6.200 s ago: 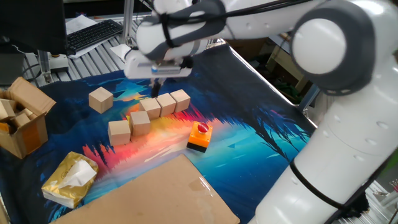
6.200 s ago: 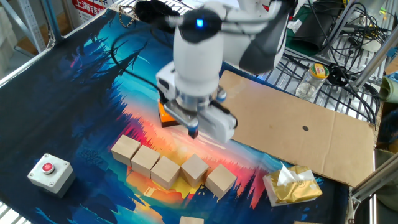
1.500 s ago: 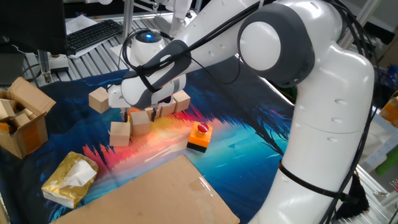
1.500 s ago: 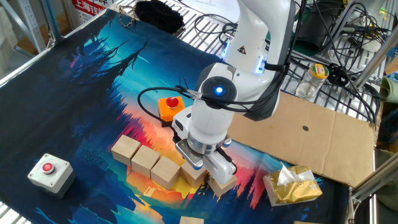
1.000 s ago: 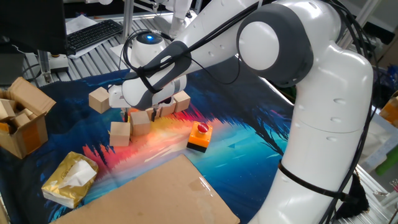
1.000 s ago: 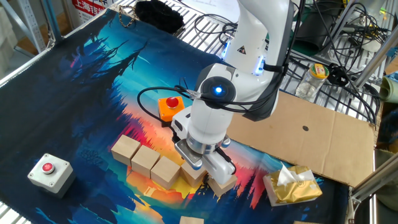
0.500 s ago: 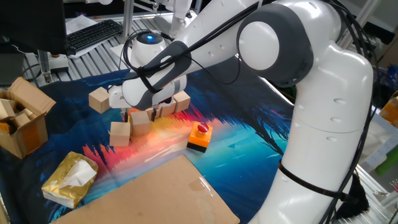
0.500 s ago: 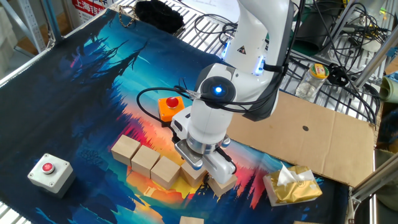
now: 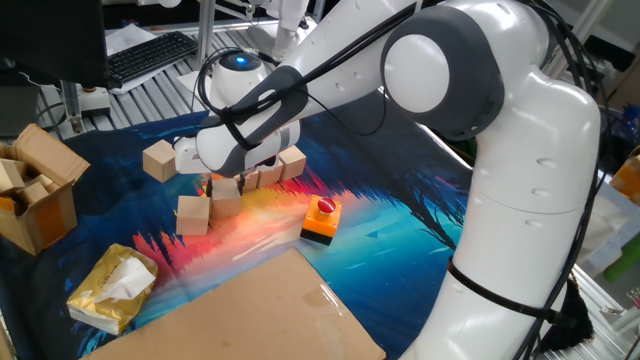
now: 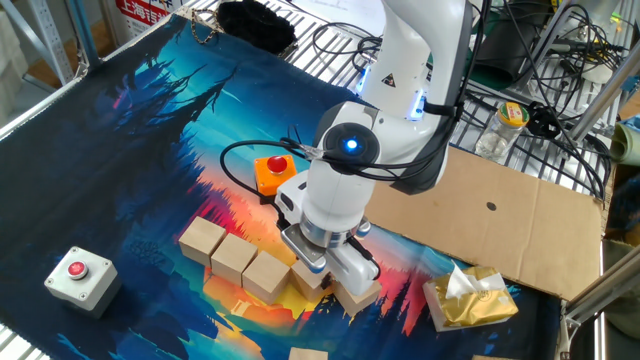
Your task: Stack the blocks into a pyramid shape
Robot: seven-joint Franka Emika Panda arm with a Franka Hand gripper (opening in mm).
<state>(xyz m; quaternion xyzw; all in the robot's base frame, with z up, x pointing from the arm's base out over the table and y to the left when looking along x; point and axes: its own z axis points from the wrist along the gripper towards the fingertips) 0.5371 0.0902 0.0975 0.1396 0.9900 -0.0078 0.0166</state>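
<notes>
blocks: plain tan wooden cubes | gripper around one, grip unclear

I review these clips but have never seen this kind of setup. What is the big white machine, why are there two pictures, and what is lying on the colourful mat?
The white machine is a jointed robot arm; its end effector is a two-finger clamp. Both pictures show the same moment from two cameras on different sides of the table. On the printed mat lie plain wooden blocks: a row, one more next to the row, and one apart. The end effector is down on a block in the row, fingers on either side; whether it grips is unclear. Also present: an orange box with a red button, a grey button box, a cardboard sheet, a tissue pack and a cardboard box.
</notes>
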